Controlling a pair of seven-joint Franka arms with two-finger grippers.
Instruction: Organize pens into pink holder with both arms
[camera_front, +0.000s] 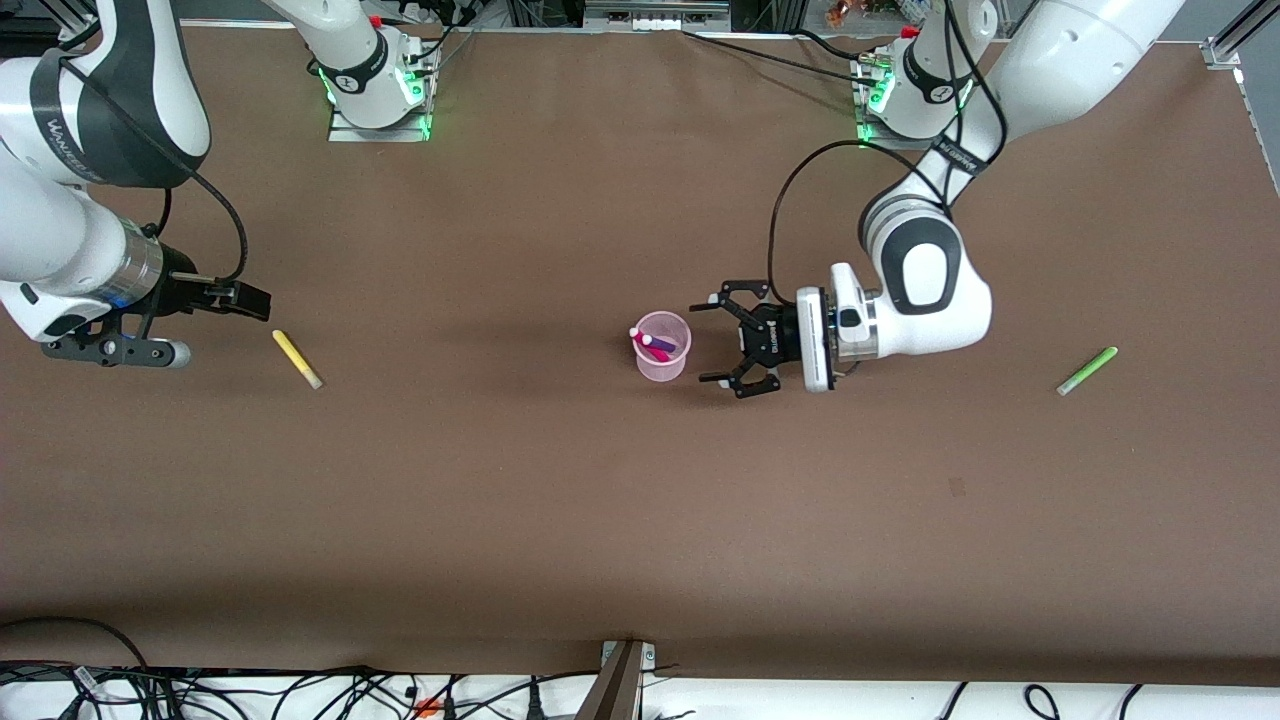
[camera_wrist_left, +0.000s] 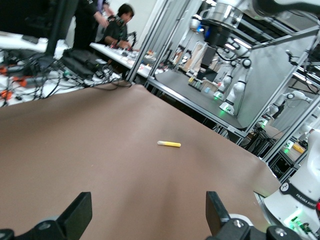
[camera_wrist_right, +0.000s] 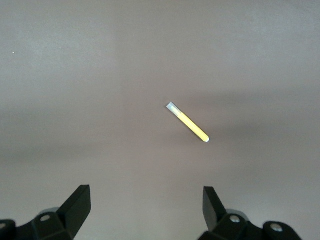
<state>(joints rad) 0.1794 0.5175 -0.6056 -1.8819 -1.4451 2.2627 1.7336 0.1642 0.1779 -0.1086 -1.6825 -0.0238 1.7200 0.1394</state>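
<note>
The pink holder (camera_front: 662, 362) stands mid-table with the magenta pen (camera_front: 641, 340) and the purple pen (camera_front: 666, 345) leaning inside it. My left gripper (camera_front: 705, 342) is open and empty, level with the holder, beside it toward the left arm's end; the holder is out of the left wrist view. The yellow pen (camera_front: 297, 359) lies flat toward the right arm's end. My right gripper (camera_front: 218, 306) hangs open and empty over the table beside that pen, which shows in the right wrist view (camera_wrist_right: 187, 122) and far off in the left wrist view (camera_wrist_left: 169, 144). The light green pen (camera_front: 1087, 370) lies toward the left arm's end.
The brown table (camera_front: 560, 520) bears only the pens and the holder. Both arm bases (camera_front: 375, 90) stand along its edge farthest from the front camera. Cables lie along the edge nearest that camera.
</note>
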